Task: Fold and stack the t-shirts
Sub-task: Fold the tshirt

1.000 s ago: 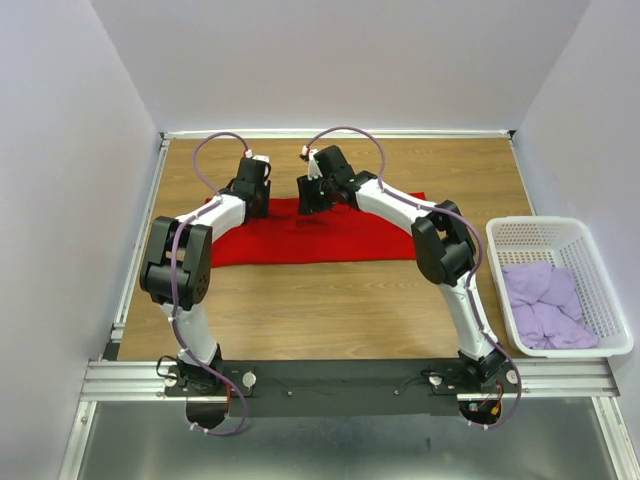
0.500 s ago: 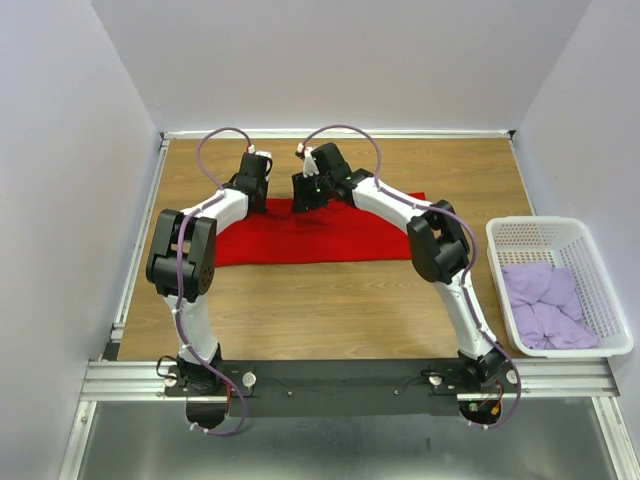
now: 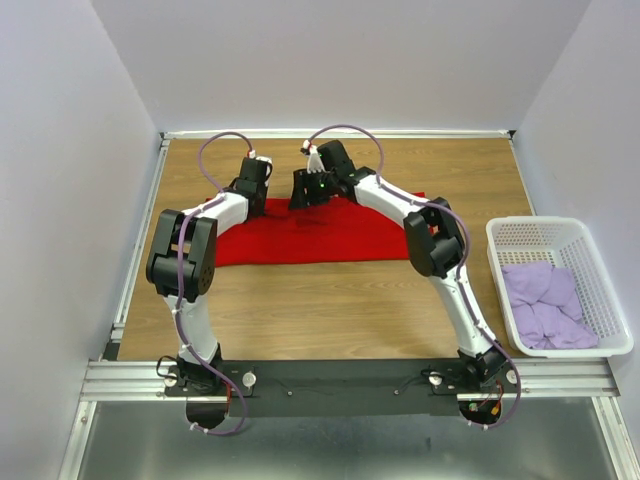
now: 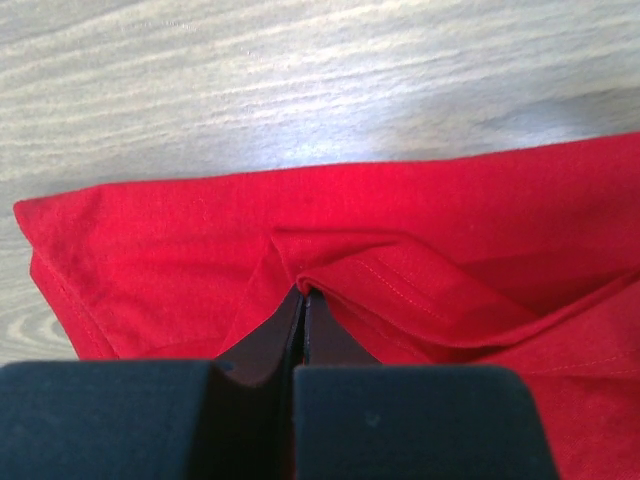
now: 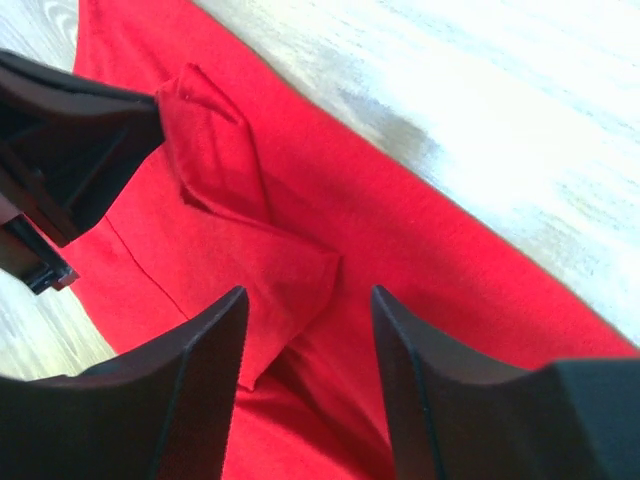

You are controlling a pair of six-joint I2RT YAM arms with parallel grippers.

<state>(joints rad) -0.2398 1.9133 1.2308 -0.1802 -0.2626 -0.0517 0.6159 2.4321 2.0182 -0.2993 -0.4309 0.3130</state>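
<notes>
A bright red t-shirt (image 3: 335, 235) lies spread flat across the far middle of the wooden table. My left gripper (image 4: 304, 292) is shut, and a raised fold of the red t-shirt (image 4: 400, 290) near its far left edge is pinched at its tips. In the top view the left gripper (image 3: 256, 203) sits at that far edge. My right gripper (image 5: 308, 295) stands open just above the red cloth (image 5: 300, 280), a loose flap lying between its fingers, close beside the left gripper (image 5: 60, 150). Pale lilac t-shirts (image 3: 545, 305) lie bunched in the basket.
A white lattice basket (image 3: 540, 226) stands at the table's right edge. Bare wood table (image 3: 330, 300) runs between the red shirt and the arm bases. White walls enclose the table at the back and sides.
My left gripper has closed onto the fold of the red shirt. My right gripper's fingers have spread wider, and its wrist has shifted slightly.
</notes>
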